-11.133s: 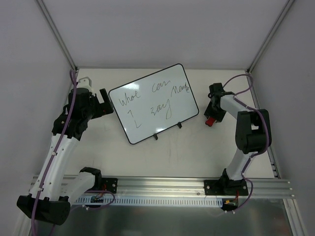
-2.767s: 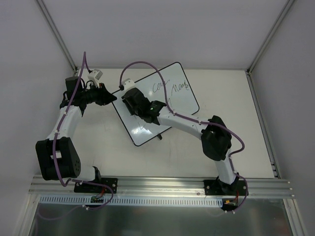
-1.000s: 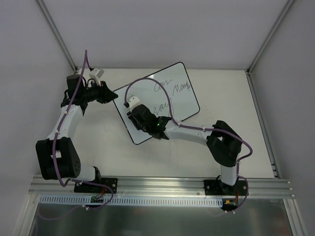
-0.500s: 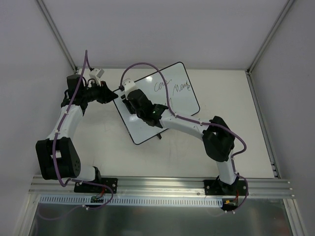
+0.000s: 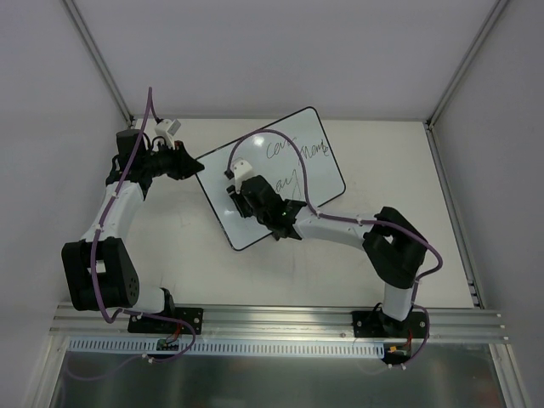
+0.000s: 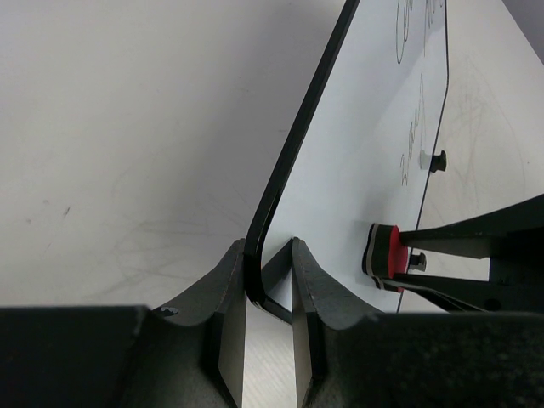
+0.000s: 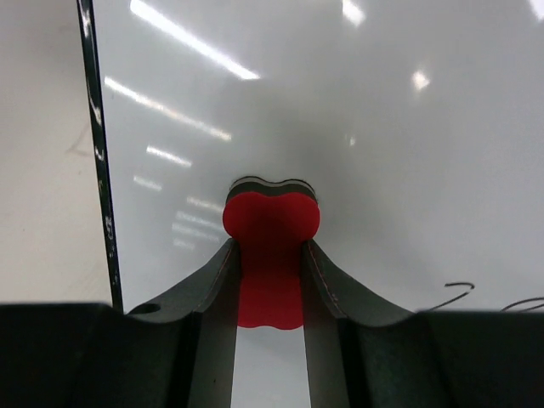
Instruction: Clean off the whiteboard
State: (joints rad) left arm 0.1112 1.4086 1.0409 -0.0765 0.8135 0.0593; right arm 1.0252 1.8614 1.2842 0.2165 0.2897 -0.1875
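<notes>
Right gripper [image 7: 270,246] is clamped on the red eraser [image 7: 270,223], pad pressed to the whiteboard [image 5: 327,180], and in the last half second it has slid along the board's left end toward the near edge. Eleven seconds ago it sat over by the right edge of the tabletop [image 5: 382,161] and the board was covered in writing; now the left half looks wiped to bare gloss, and only the handwriting [image 5: 295,153] on the right half remains. I'd say the job is about half done, with the strokes needing to work rightward next. Left gripper [image 6: 269,255] pinches the board's thin black rim at its left corner, as it did a few seconds ago, steadying it against the rubbing. The board lies askew, left of the middle of the table and toward the far edge. From where I stand the tabletop is matt white with faint old scribbles, while the board throws back the ceiling lights. Plain white walls close in three sides, with metal posts in the far corners and a metal rail [image 5: 280,319] along the near edge.
</notes>
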